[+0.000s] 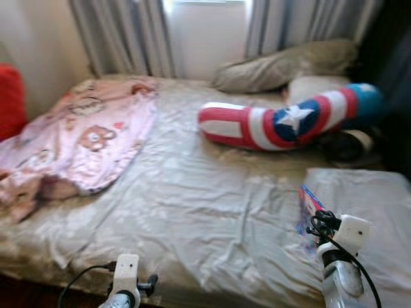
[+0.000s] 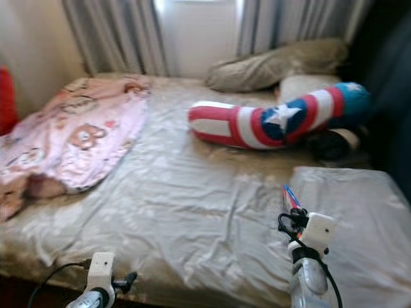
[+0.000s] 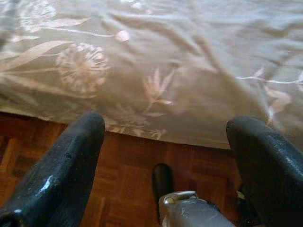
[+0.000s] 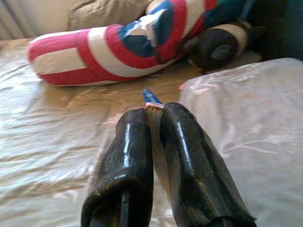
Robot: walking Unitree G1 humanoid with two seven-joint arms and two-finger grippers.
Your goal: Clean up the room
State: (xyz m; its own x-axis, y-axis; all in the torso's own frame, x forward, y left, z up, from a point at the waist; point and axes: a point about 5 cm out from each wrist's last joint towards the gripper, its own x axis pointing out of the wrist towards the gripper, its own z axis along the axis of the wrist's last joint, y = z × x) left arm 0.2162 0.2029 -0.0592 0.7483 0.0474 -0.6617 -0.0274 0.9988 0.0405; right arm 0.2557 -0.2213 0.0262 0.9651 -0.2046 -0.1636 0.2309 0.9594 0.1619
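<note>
Bed (image 1: 192, 192) takes up the head views: wrinkled beige sheet, pink blanket (image 1: 83, 138) bunched at robot's left, red-white-blue star bolster (image 1: 289, 122) lying across the far side, beige pillow (image 1: 282, 64) behind it under the curtains (image 1: 122, 35), red cushion (image 1: 9, 99) at far left edge. Frames are soft, likely camera motion. Right gripper (image 1: 316, 218) is raised over the near right part of the bed, beside a paler folded cover (image 1: 379, 212), with a thin book (image 1: 309, 202) standing edge-up at its tip. Probably carried upright like that because it is pinched by the spine or page edge. Left gripper (image 1: 151, 282) sits low at the bed's near edge, idle by the look of it. Left wrist view: both fingers (image 3: 61, 165) spread wide, nothing between them, wooden parquet floor (image 3: 128, 184) below and the sheet's floral hem hanging over the bed edge. Arm seems parked clear of the mattress. Right wrist view: the two fingers (image 4: 128, 156) are pressed nearly together with the book (image 4: 152, 101) clamped in the slit, blue-red corner poking out past the tips, page edges visible between the pads. Bolster (image 4: 109, 47) and a dark round object (image 4: 220, 47), can't identify it, lie beyond. Judgement: book is the clutter item in hand, lifted off the bed, needs a drop spot next; narrow pinch on a thin edge could let it swing or slip.
</note>
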